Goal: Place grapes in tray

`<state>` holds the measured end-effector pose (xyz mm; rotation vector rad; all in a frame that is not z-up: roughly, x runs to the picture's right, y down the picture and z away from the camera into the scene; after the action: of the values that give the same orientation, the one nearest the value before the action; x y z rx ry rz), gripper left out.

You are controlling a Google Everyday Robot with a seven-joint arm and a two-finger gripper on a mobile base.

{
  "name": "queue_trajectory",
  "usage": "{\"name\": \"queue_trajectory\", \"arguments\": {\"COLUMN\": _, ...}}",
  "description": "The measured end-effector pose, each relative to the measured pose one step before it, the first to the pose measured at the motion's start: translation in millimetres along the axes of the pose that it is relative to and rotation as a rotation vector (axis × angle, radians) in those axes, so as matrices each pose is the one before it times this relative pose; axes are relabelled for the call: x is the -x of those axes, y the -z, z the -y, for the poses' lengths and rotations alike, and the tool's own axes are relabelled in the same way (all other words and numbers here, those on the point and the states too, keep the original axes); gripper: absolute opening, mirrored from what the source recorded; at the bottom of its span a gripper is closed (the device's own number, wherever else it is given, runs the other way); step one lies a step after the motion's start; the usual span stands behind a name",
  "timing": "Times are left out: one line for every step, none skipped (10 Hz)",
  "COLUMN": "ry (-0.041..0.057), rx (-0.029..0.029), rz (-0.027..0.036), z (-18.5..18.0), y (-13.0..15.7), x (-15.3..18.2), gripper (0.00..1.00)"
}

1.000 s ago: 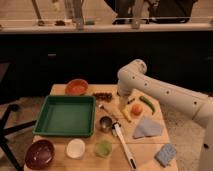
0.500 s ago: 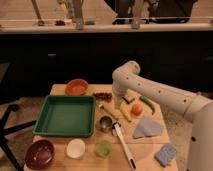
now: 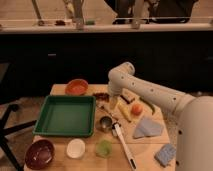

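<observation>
A: What sits at the near edge?
B: A dark red bowl (image 3: pixel 40 153) at the near left of the counter (image 3: pixel 145 151). It has no part in the job. Just beyond it lies the green tray (image 3: pixel 65 116), on the left half, with nothing in it.
A: And the end effector?
B: The end effector (image 3: pixel 113 103) hangs just past the tray's far right corner, pointing down. Its fingers are spread wide with nothing between them.
A: Where are the grapes from there?
B: The grapes (image 3: pixel 101 95) lie on the counter just to its left and a little farther back, beside the orange bowl (image 3: pixel 76 87). The bunch seems to run left to right, though I can't be sure.
A: So the move?
B: I judge a short shift left and far, closing across the bunch's narrow side. Then a carry to the near left, into the tray.
</observation>
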<state>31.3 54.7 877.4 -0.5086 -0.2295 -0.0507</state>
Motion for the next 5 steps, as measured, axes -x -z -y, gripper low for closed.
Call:
{"name": "queue_trajectory", "arguments": {"ry": 0.00091, "rx": 0.00531, "rz": 0.00435, "z": 3.77, "y": -3.42, "x": 1.57, "gripper": 0.8}}
{"name": "queue_trajectory", "arguments": {"ry": 0.00362, "rx": 0.00831, "rz": 0.00352, "z": 4.51, "y": -4.55, "x": 2.75, "gripper": 0.8}}
{"name": "queue_trajectory", "arguments": {"ry": 0.00627, "rx": 0.01144, "rz": 0.00208, "z": 5.85, "y": -6.03, "x": 3.57, "gripper": 0.8}}
{"name": "queue_trajectory", "arguments": {"ry": 0.00376, "rx": 0.00673, "rz": -0.00051, "z": 3.67, "y": -3.34, "x": 1.22, "gripper": 0.8}}
{"name": "queue_trajectory", "arguments": {"ry": 0.00297, "rx": 0.00942, "rz": -0.0022, "z": 4.07, "y": -4.31, "x": -0.28, "gripper": 0.8}}
